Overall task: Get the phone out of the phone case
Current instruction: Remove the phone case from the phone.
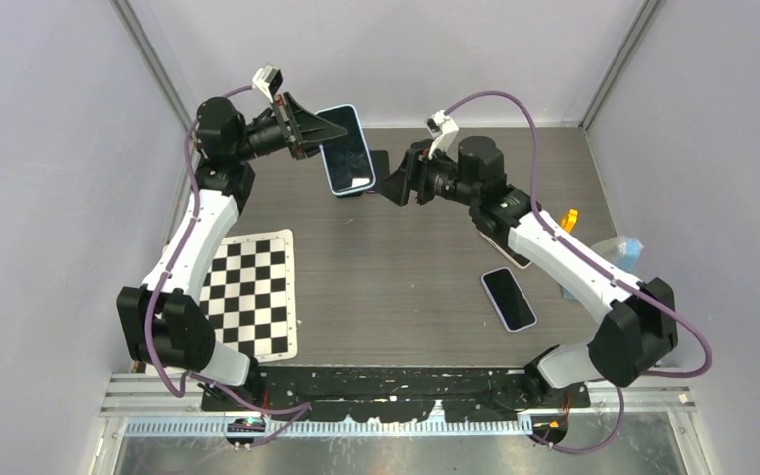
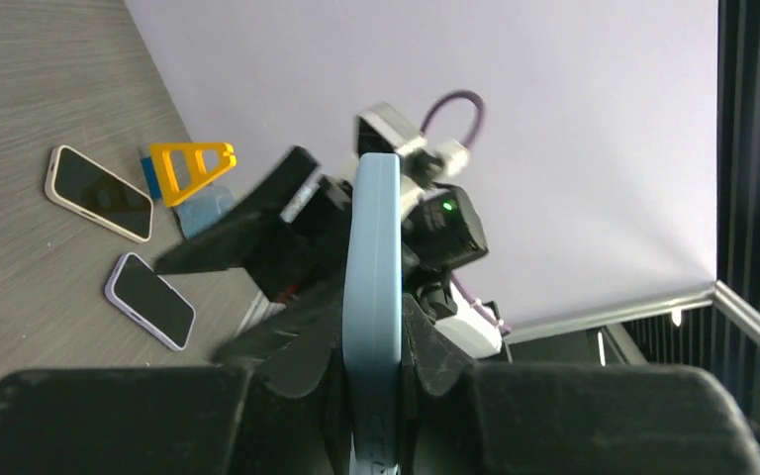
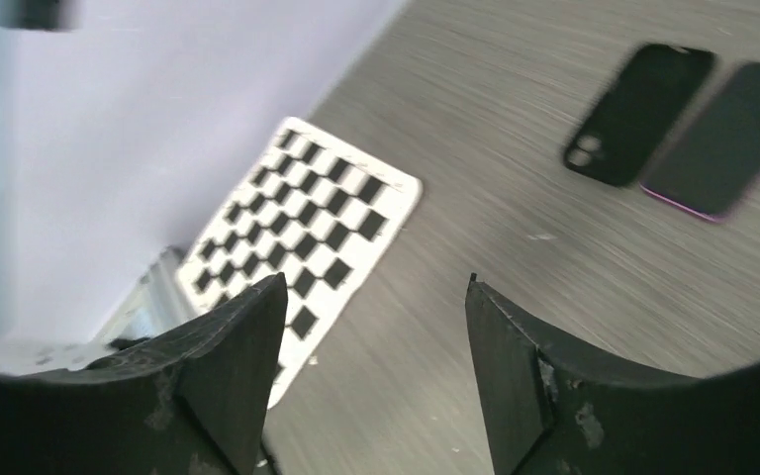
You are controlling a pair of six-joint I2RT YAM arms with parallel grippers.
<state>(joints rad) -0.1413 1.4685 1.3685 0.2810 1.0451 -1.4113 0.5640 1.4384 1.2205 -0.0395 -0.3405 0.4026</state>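
Observation:
The phone (image 1: 348, 148) sits dark screen up inside a light blue phone case (image 1: 330, 178), held in the air over the table's back. My left gripper (image 1: 329, 129) is shut on its left long edge. In the left wrist view the case (image 2: 374, 247) stands edge-on, pinched between both pads of that gripper (image 2: 374, 332). My right gripper (image 1: 388, 188) hangs just right of the case's near corner, apart from it. Its jaws (image 3: 371, 292) are open with only the table between them.
A checkerboard sheet (image 1: 252, 292) lies at the front left. A purple-edged phone (image 1: 508, 298) lies at the front right, and a beige-cased one (image 2: 99, 193) lies partly under the right arm. An orange stand (image 1: 568, 219) and a bluish item (image 1: 623, 252) sit at the right edge.

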